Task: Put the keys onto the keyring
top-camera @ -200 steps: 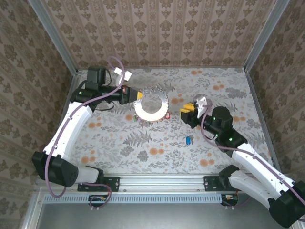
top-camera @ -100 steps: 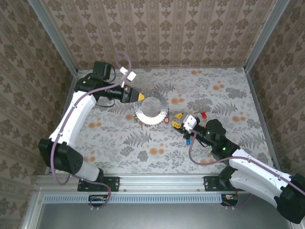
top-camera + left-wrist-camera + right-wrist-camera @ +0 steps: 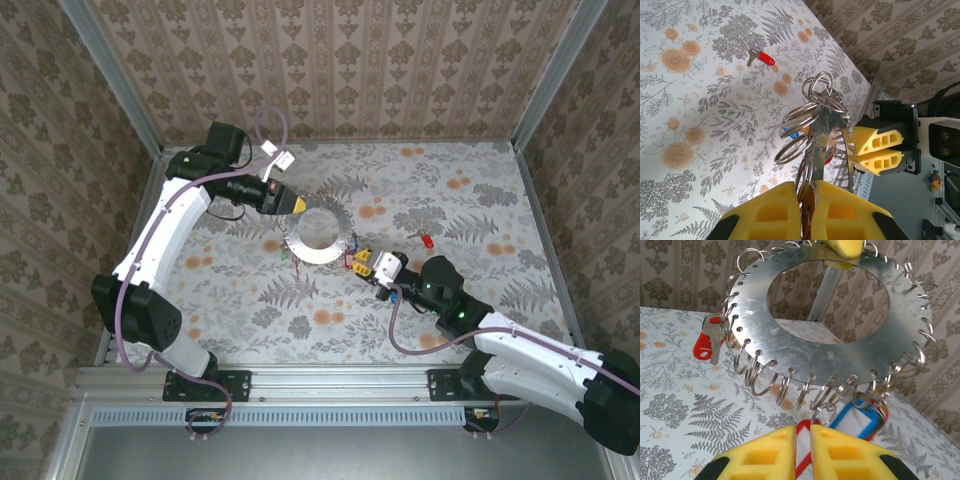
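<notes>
Noting right gripper (image 3: 360, 262) shifted slightly left, now sitting just below keyring (image 3: 318, 230). Seeing its jaws narrowing onto a red-edged tag (image 3: 802, 445) hanging from the rim beside a blue-edged tag (image 3: 860, 422). Finding left gripper (image 3: 299, 204) shifted slightly right, jaws clamping the ring's upper-left edge, holding it tilted off the desk (image 3: 480, 200). Spotting red key (image 3: 427, 241) lying right of centre, untouched; blue key (image 3: 396, 294) a speck beside the right wrist. Judging: steadying the ring, threading not yet beginning.
</notes>
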Action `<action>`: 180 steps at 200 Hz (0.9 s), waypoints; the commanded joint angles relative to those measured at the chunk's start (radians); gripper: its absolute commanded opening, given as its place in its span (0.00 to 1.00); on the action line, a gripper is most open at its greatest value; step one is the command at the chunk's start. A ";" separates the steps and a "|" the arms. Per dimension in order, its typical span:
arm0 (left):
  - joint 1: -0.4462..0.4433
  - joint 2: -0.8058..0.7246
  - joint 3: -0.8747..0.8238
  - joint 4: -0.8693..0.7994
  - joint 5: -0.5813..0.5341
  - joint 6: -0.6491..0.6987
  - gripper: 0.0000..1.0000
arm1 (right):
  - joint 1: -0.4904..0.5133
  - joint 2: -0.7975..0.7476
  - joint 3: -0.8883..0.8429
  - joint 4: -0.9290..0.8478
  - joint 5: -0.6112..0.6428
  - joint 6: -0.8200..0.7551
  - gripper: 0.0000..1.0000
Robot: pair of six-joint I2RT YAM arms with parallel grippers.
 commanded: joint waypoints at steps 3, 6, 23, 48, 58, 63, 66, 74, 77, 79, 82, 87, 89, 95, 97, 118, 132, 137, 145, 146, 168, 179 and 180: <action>-0.008 -0.012 0.021 -0.002 0.027 0.016 0.00 | 0.026 0.019 -0.002 0.071 0.050 -0.015 0.17; -0.008 -0.013 0.018 0.001 0.028 0.015 0.00 | 0.027 0.024 -0.002 0.074 0.053 -0.015 0.17; -0.007 -0.024 0.009 0.015 0.035 0.010 0.00 | 0.036 0.034 0.000 0.078 0.064 -0.020 0.17; -0.008 -0.035 0.002 0.022 0.040 0.011 0.00 | 0.042 0.045 0.001 0.084 0.076 -0.020 0.17; -0.008 -0.037 0.002 0.020 0.042 0.014 0.00 | 0.045 0.048 0.000 0.087 0.084 -0.019 0.17; -0.008 -0.037 0.002 0.019 0.042 0.014 0.00 | 0.047 0.048 0.000 0.089 0.086 -0.020 0.17; -0.007 -0.038 0.001 0.019 0.042 0.014 0.00 | 0.046 0.048 -0.002 0.091 0.086 -0.020 0.17; -0.008 -0.040 0.000 0.018 0.042 0.016 0.00 | 0.047 0.048 -0.002 0.095 0.086 -0.020 0.17; -0.008 -0.041 -0.002 0.018 0.043 0.015 0.00 | 0.046 0.048 -0.001 0.095 0.086 -0.020 0.17; -0.008 -0.040 -0.002 0.018 0.044 0.016 0.00 | 0.047 0.048 -0.001 0.095 0.086 -0.020 0.17; -0.008 -0.041 -0.002 0.018 0.043 0.015 0.00 | 0.048 0.048 0.000 0.095 0.083 -0.021 0.17; -0.008 -0.042 -0.004 0.018 0.043 0.016 0.00 | 0.049 0.049 0.001 0.093 0.080 -0.022 0.16; -0.008 -0.042 -0.004 0.018 0.044 0.016 0.00 | 0.048 0.048 0.002 0.092 0.079 -0.022 0.16; -0.008 -0.042 -0.004 0.018 0.047 0.016 0.00 | 0.049 0.048 0.003 0.090 0.076 -0.021 0.16; -0.008 -0.043 -0.004 0.018 0.048 0.018 0.00 | 0.049 0.048 0.004 0.089 0.075 -0.021 0.16; -0.009 -0.045 -0.003 0.015 0.049 0.023 0.00 | 0.049 0.048 0.005 0.078 0.074 -0.021 0.16; -0.010 -0.047 -0.001 0.011 0.051 0.031 0.00 | 0.051 0.046 0.004 0.069 0.085 -0.018 0.16; -0.009 -0.048 0.000 0.008 0.049 0.035 0.00 | 0.051 0.047 0.001 0.068 0.095 -0.016 0.16; -0.011 -0.050 0.002 -0.001 0.049 0.047 0.00 | 0.052 0.045 -0.005 0.068 0.114 -0.013 0.17; -0.011 -0.050 0.002 -0.001 0.049 0.050 0.00 | 0.053 0.045 -0.006 0.067 0.115 -0.013 0.17; -0.017 -0.067 -0.009 -0.002 0.029 0.078 0.00 | 0.053 0.026 -0.030 0.069 0.149 -0.017 0.18; -0.023 -0.081 -0.024 0.007 0.016 0.094 0.00 | 0.053 0.014 -0.037 0.063 0.155 -0.028 0.19; -0.024 -0.082 -0.025 0.009 0.014 0.096 0.00 | 0.052 0.012 -0.038 0.061 0.155 -0.029 0.19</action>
